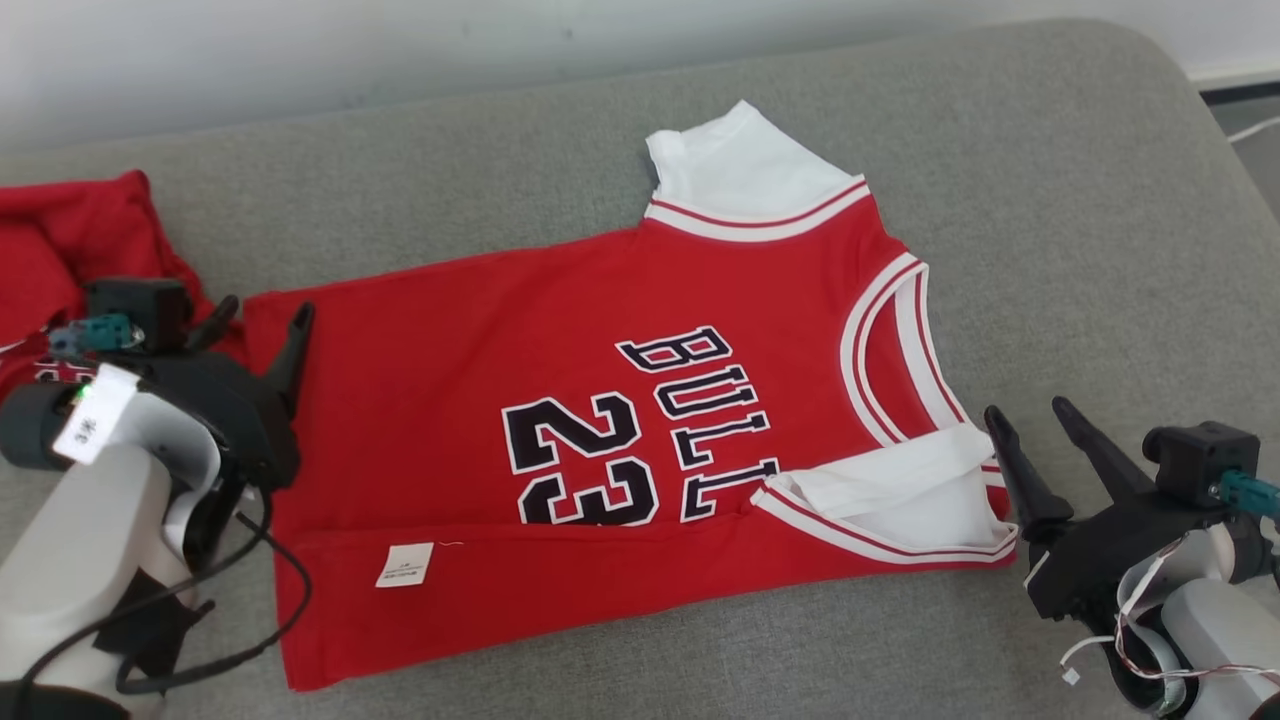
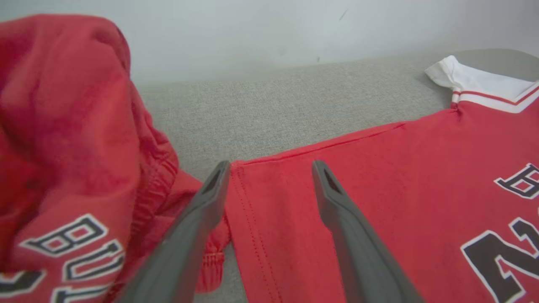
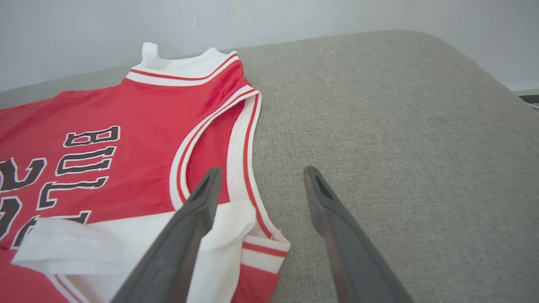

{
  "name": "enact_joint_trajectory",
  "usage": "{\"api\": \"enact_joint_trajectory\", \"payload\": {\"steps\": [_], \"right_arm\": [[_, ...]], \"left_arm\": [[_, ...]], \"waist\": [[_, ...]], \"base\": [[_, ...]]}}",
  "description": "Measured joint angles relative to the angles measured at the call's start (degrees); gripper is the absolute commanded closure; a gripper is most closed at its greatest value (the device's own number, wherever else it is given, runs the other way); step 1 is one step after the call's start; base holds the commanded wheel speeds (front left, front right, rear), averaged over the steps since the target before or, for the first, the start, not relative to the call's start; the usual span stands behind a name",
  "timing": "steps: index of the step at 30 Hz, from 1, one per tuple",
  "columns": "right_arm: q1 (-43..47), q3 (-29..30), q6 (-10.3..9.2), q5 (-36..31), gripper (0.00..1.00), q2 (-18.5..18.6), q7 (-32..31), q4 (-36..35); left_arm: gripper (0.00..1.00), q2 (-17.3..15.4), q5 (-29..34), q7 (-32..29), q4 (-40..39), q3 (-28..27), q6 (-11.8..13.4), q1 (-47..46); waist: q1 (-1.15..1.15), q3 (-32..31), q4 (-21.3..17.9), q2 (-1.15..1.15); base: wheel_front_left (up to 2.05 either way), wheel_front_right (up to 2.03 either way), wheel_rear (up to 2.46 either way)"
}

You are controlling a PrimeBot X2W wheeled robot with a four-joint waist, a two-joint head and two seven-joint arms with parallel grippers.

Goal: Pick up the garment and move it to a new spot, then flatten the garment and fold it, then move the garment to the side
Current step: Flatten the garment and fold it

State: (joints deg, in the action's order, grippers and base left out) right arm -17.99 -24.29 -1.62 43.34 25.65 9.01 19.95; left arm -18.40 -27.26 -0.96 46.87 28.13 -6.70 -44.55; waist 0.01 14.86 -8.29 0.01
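The jersey [image 1: 600, 420] lies part-folded on the cushion [image 1: 1050, 200]. My left gripper [image 1: 265, 312] at its hem and right gripper [image 1: 1028, 410] at its shoulder both gape, empty. Closing left, I might snag the second red garment [image 1: 70, 240] beside that hem.

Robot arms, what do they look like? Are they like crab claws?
A bit! The left pincer and right pincer each have two long, pointed dark fingers on black bases. Forearms are pale grey, with a looping black cable and white tag on the left.

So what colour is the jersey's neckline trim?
Neckline trim: white with red stripes, clearest in right wrist view.
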Motion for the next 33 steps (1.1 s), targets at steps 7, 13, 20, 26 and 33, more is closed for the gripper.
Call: {"api": "enact_joint_trajectory", "payload": {"steps": [7,13,20,26,33], "right_arm": [[-0.44,0.33,-0.20,0.00,0.00,0.21,0.00,-0.89],[-1.41,0.96,-0.46,0.00,0.00,0.25,0.10,-1.03],[-1.40,1.24,-0.48,0.00,0.00,0.26,0.58,-0.79],[-1.40,1.24,-0.48,0.00,0.00,0.09,0.66,0.00],[-1.41,1.19,-0.48,0.01,0.00,-0.14,0.91,0.31]], "left_arm": [[0.00,-1.34,0.00,-0.96,3.09,0.26,-0.40,-4.07],[0.00,-1.41,0.05,-1.67,5.87,1.09,-0.44,-6.67],[0.00,-1.72,1.87,-2.12,9.59,2.97,-0.46,-9.64],[0.00,-1.37,3.65,-2.67,12.28,4.00,0.48,-10.65],[0.00,-0.65,4.49,-3.86,15.25,4.44,2.20,-11.98]], "waist": [[0.00,3.41,-1.64,0.00],[0.01,6.07,-2.88,0.00],[-0.01,7.62,-3.42,0.00],[-0.01,7.49,-3.06,0.00],[-0.01,6.98,-2.71,-0.01]], "base": [[0.00,0.00,0.00],[0.00,0.00,0.00],[0.00,0.00,0.00],[0.00,0.00,0.00],[0.00,0.00,0.00]]}}
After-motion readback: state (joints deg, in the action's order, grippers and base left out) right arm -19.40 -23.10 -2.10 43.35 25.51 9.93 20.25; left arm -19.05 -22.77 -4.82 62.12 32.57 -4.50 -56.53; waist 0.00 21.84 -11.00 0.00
